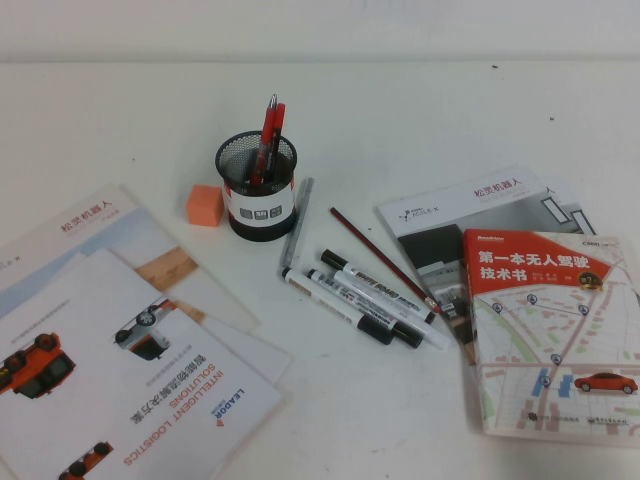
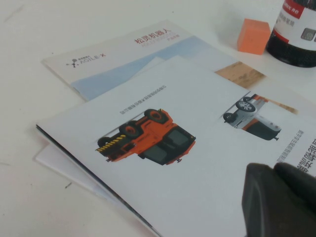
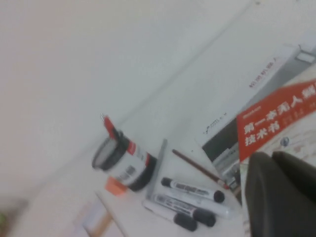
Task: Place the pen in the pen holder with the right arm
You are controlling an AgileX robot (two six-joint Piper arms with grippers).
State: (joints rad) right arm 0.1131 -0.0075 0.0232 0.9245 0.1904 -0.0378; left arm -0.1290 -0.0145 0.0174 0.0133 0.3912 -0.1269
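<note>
Three white-barrelled markers with black caps (image 1: 362, 300) lie side by side on the white table, right of the pen holder; they also show in the right wrist view (image 3: 190, 189). The black mesh pen holder (image 1: 257, 187) with its white label band stands upright and holds red pens (image 1: 268, 140); it shows in the right wrist view (image 3: 123, 160) too. My right gripper (image 3: 272, 160) is shut and empty, raised above the orange book, apart from the markers. My left gripper (image 2: 274, 170) is shut and empty over the brochures. Neither arm shows in the high view.
A slim silver pen (image 1: 296, 225) and a dark-red pencil (image 1: 380, 258) lie next to the markers. An orange cube (image 1: 204, 204) sits left of the holder. Brochures (image 1: 120, 360) cover the left front. An orange book (image 1: 550, 330) and a white booklet (image 1: 470, 210) lie on the right.
</note>
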